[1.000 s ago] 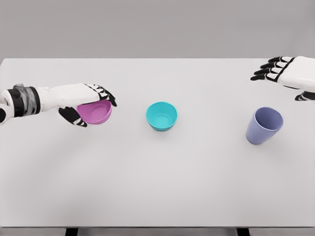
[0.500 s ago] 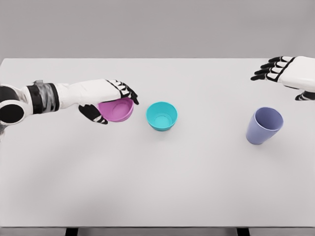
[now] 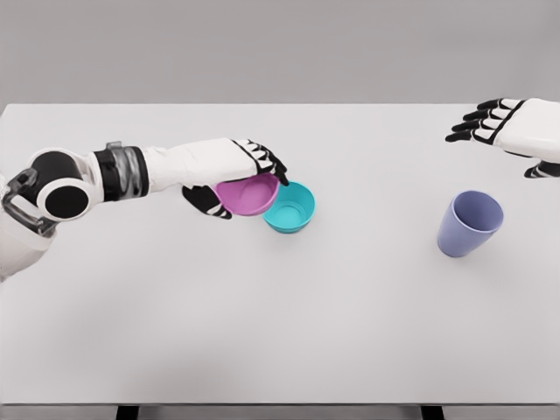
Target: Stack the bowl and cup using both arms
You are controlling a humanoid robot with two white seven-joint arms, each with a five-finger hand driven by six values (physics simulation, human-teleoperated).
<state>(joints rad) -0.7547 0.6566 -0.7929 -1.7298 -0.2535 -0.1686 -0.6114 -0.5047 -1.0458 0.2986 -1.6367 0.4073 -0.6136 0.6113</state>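
White table (image 3: 280, 350) fills most of the view, matte top, far edge running straight across the upper part. Plain grey wall (image 3: 280, 48) behind it, flat and featureless, lighting soft and even. 2 dark table legs (image 3: 128, 412) just visible under the near edge.

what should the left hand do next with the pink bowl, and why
Probably carry it a little further right, then lower it. The left hand grips the pink bowl, which overlaps only the left rim of the teal bowl and is not centered above it. The right hand hovers open beyond the purple cup.
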